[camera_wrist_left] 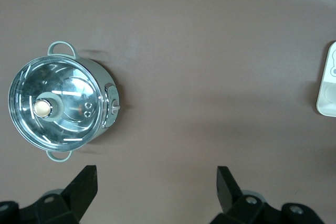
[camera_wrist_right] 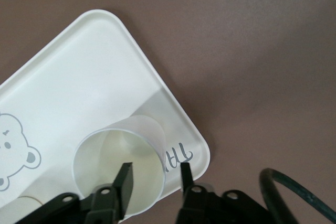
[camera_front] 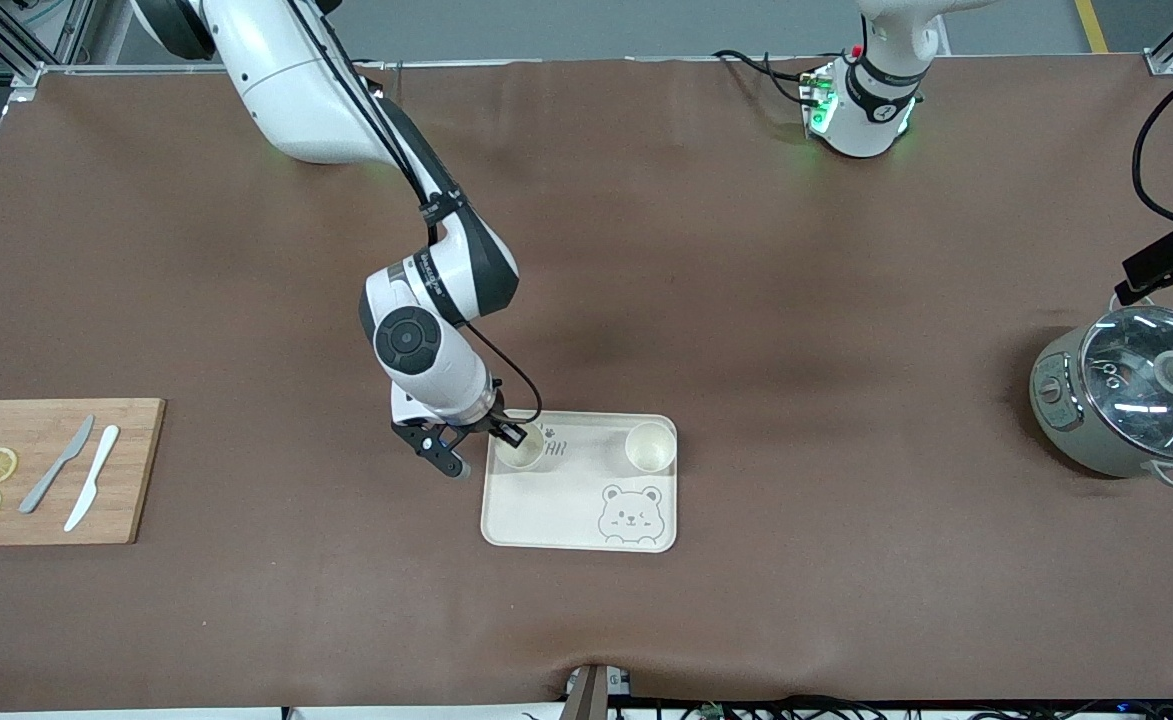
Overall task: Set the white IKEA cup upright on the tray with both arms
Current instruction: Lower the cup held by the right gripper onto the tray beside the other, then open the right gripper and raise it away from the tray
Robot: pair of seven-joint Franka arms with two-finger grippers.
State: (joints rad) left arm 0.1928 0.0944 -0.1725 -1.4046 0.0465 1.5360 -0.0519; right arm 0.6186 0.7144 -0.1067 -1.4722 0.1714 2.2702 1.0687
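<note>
Straddling the rim of a white cup, the right gripper hung low over the corner of the cream tray toward the right arm's end of the table. In the right wrist view one finger sat inside the cup's mouth and the other outside its wall, next to the lettering printed on the tray; the jaws looked parted, and whether they pressed the wall could not be told. The cup stood upright on the tray, mouth up, its long axis vertical, directly under the claw. A second white cup stood upright on the same tray, at its corner toward the left arm's end.

The left gripper waited with fingers spread wide and empty, high over bare brown table toward its own end, looking down on a small lidded cooker. A cutting board with knives and lemon slices lay at the right arm's end. Judged from this, the right arm was by far the closer to the cup, and the coming move probably turned on lifting straight up along that vertical axis so neither finger tipped it.
</note>
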